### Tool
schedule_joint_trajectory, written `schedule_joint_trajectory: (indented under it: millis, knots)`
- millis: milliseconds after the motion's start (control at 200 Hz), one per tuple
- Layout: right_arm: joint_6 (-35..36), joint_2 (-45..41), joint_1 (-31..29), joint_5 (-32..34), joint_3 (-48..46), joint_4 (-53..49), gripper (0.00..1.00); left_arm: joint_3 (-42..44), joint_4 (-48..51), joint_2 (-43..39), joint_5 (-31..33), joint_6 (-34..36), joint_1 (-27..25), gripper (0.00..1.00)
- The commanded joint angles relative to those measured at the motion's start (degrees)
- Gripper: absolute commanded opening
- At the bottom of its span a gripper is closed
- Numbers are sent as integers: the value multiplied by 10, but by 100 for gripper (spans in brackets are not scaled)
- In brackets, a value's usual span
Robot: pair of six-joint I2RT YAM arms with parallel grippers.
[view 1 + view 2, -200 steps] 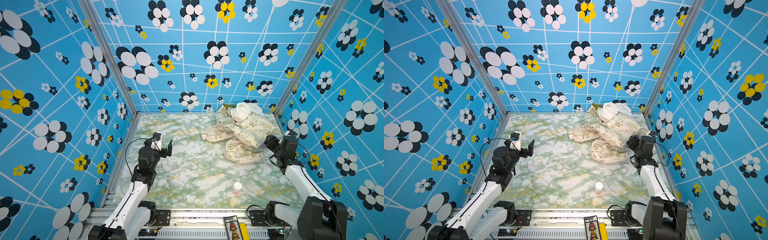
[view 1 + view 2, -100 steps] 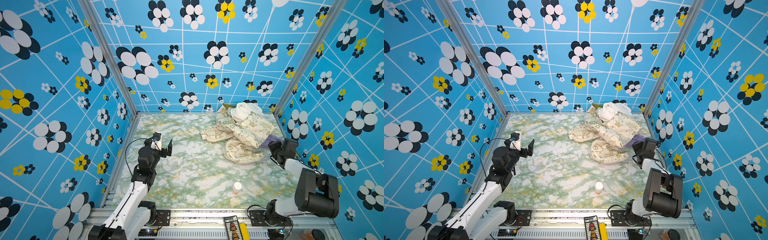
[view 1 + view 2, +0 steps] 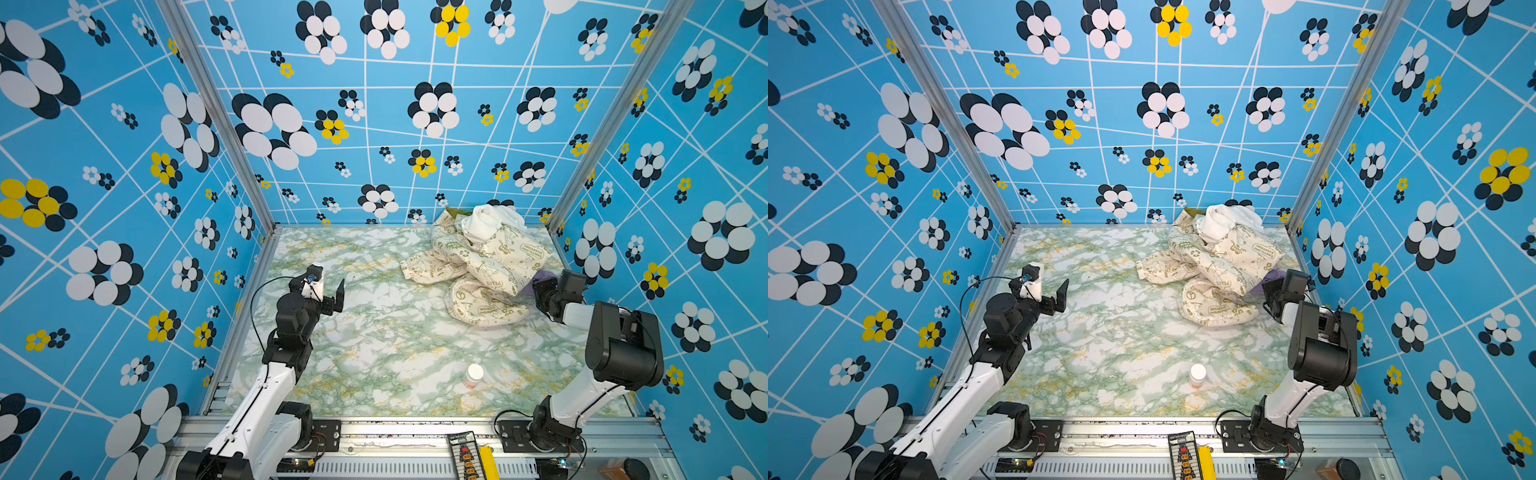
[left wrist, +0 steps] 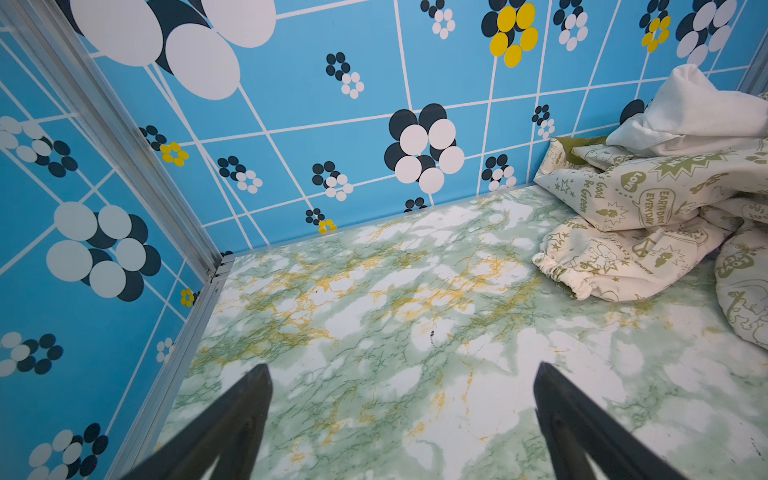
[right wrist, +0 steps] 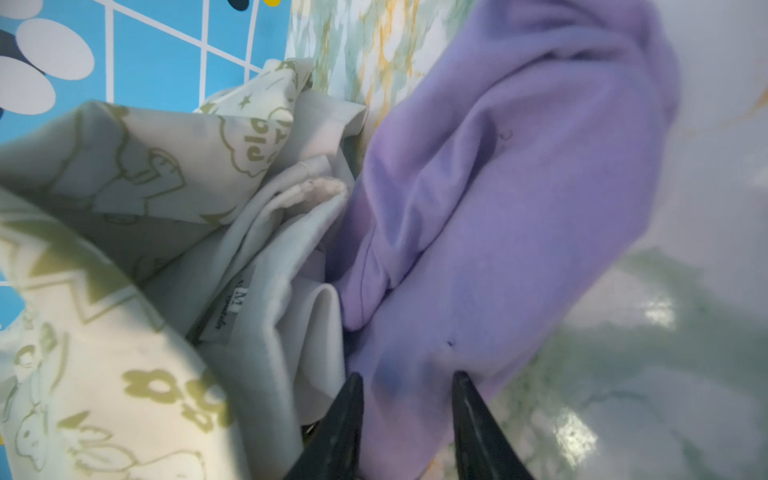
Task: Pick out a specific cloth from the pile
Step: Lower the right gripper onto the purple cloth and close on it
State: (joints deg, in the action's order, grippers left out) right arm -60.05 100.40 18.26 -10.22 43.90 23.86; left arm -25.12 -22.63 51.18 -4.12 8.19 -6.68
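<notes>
The pile (image 3: 482,266) (image 3: 1217,266) lies at the back right: a cream cloth with olive prints, topped by a white cloth (image 3: 486,220). The lavender cloth (image 3: 540,279) (image 3: 1273,277) pokes out at the pile's right edge. In the right wrist view the cloth (image 5: 519,187) lies beside the cream folds (image 5: 124,208). My right gripper (image 3: 536,289) (image 5: 407,376) is partly open over the cloth, which shows in the gap between its fingers. My left gripper (image 3: 332,297) (image 4: 401,369) hangs wide open over bare table at the left, holding nothing.
A small white-capped bottle (image 3: 473,374) (image 3: 1197,374) stands near the front of the marbled table (image 3: 374,332). The right wall (image 3: 602,249) is close behind my right gripper. A handheld controller (image 3: 465,455) lies on the front rail.
My right arm folded its elbow up and shifted the gripper to the pile's right edge. Its jaws narrowed over the lavender cloth. The left arm stayed still.
</notes>
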Motion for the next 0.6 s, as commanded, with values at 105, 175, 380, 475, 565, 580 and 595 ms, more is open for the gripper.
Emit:
schedule_joint_trajectory:
  millis: [105,175,380,475,565,580,595]
  knots:
    - [-30,31,3,-6,7,25,19,6,-8,-4,3,3,-2,99]
    - [-36,35,3,-9,3,33,13,5,-7,-4,4,3,-3,99]
    - [-43,15,3,-7,-11,49,0,6,-6,-4,12,3,-4,99]
    - [-42,-6,3,-7,-16,50,0,6,-4,-5,18,3,-4,99]
    - [-43,-31,3,-4,-18,49,0,7,-4,-5,19,3,-4,99]
    - [-43,-36,3,-4,-19,48,0,7,-4,-4,19,3,-3,99]
    - [-43,-40,3,-3,-19,47,0,8,-4,-4,18,3,-3,99]
